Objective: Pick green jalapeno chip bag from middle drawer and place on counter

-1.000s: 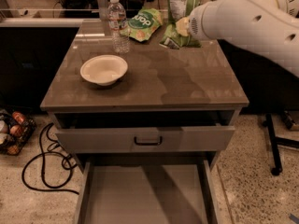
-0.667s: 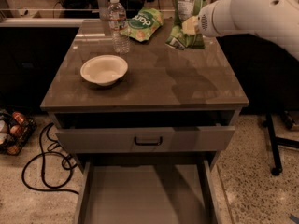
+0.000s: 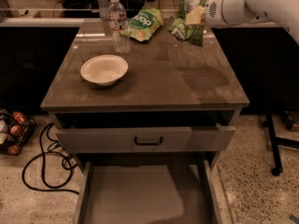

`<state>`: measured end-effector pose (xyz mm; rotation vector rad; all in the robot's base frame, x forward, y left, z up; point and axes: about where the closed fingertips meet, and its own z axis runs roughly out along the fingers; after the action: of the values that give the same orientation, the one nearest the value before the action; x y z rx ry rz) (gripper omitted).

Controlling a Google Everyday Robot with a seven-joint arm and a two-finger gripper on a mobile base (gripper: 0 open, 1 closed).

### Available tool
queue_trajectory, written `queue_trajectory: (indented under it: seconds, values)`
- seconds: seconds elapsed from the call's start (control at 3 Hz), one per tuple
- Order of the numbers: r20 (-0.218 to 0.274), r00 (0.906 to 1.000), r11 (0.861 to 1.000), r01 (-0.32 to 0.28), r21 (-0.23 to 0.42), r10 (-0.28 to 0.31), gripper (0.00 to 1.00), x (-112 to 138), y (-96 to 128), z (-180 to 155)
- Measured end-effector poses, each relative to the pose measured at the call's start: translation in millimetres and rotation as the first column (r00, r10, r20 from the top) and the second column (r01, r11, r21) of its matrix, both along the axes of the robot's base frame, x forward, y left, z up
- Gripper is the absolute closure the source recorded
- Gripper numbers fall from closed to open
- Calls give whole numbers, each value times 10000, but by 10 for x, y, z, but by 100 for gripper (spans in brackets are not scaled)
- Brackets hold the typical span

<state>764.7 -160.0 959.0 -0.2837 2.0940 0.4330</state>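
Observation:
The green jalapeno chip bag (image 3: 188, 31), dark green and crumpled, is at the back right of the counter (image 3: 159, 80), upright, with its lower edge at or just above the glossy top. My gripper (image 3: 195, 16), on the white arm coming in from the upper right, is shut on the bag's middle. The middle drawer (image 3: 145, 197) stands pulled out at the bottom of the view, showing a plain grey floor with nothing in it.
On the counter stand a white bowl (image 3: 104, 69), a water bottle (image 3: 118, 25) and a lighter green "pop" bag (image 3: 142, 24). A drawer with a black handle (image 3: 147, 141) is slightly open above. A black cable (image 3: 41, 168) and a basket (image 3: 11, 132) lie on the floor at left, and a stand leg (image 3: 273, 139) at right.
The arm has drawn back toward the upper right, and the gripper with the bag has shifted slightly right along the back of the counter.

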Motion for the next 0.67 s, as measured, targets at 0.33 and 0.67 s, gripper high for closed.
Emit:
queue_trajectory:
  seconds: [0.33, 0.67]
  values:
    - [40, 10000, 10000, -21, 17, 21, 81, 8, 15, 20]
    - [15, 10000, 10000, -62, 30, 62, 50, 17, 44, 6]
